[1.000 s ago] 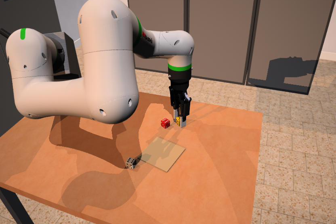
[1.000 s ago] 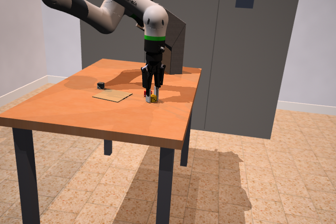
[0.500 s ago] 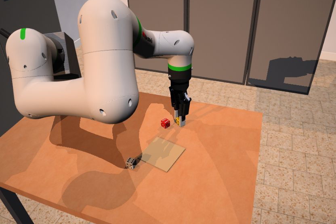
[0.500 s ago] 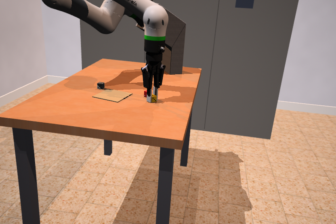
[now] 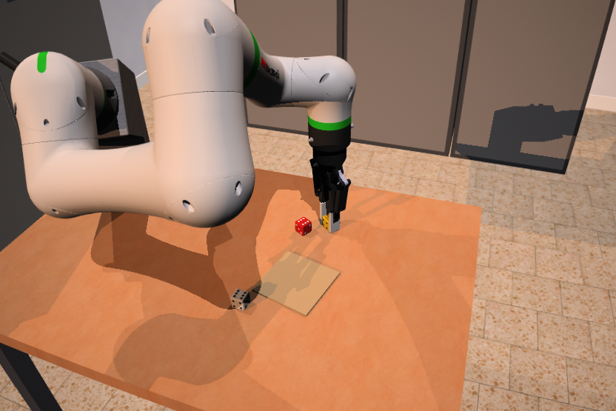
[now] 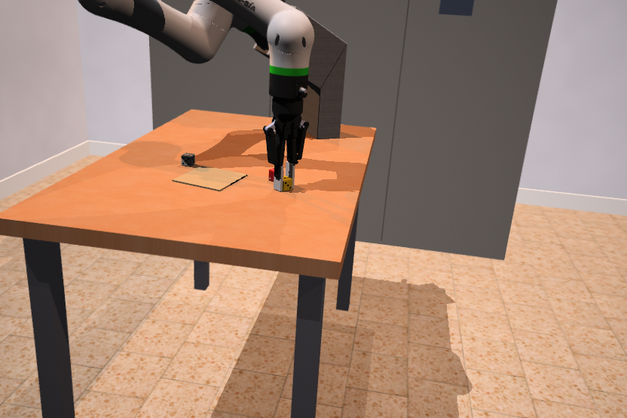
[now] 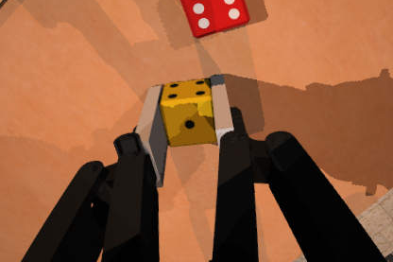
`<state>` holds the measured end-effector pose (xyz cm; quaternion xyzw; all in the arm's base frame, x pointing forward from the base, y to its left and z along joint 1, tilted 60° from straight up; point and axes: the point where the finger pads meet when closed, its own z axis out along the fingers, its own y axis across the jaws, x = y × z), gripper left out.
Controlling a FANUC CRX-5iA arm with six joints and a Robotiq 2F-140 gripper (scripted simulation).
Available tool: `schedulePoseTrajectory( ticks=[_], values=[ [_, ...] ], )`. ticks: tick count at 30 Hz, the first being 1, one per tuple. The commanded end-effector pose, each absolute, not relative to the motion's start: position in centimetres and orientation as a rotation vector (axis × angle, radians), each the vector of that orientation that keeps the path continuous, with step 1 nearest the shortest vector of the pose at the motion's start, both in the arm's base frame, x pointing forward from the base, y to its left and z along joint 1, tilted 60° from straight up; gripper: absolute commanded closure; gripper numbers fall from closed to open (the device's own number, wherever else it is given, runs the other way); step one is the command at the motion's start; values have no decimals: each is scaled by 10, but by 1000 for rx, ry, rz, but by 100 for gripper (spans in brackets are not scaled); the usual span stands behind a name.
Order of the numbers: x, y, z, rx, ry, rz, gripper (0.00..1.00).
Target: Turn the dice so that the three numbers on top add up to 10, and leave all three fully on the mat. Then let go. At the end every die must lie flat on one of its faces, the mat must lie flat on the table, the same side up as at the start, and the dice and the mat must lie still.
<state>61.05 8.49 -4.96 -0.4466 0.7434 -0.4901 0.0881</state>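
Note:
My gripper (image 5: 329, 224) points straight down and is shut on the yellow die (image 7: 187, 114), which sits low at the table top beyond the mat; the die also shows in the exterior view (image 6: 287, 184). The face toward the wrist camera shows one pip, and the face beyond it shows four. The red die (image 5: 303, 226) lies on the table just left of my gripper and shows in the wrist view (image 7: 213, 0). The third die (image 5: 240, 298) lies on the table at the mat's near left corner. The tan mat (image 5: 298, 282) lies flat with no die on it.
A dark box-shaped robot base (image 6: 324, 94) stands at the back of the table. The table's far edge is close behind my gripper. Grey cabinets (image 5: 408, 43) stand beyond the table.

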Motion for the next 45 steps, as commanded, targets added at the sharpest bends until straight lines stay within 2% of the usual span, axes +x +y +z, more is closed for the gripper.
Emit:
schedulePoseTrajectory(
  ticks=[1,11,29,41,45],
  values=[
    [610,85,-50,-1329,2213,-1458,84],
    [607,89,-46,-1329,2213,-1458,84],
    [555,149,0,-1329,2213,-1458,84],
    [553,150,1,-1331,2213,-1459,84],
    [543,120,33,-1488,2167,-1496,84]
  ],
)
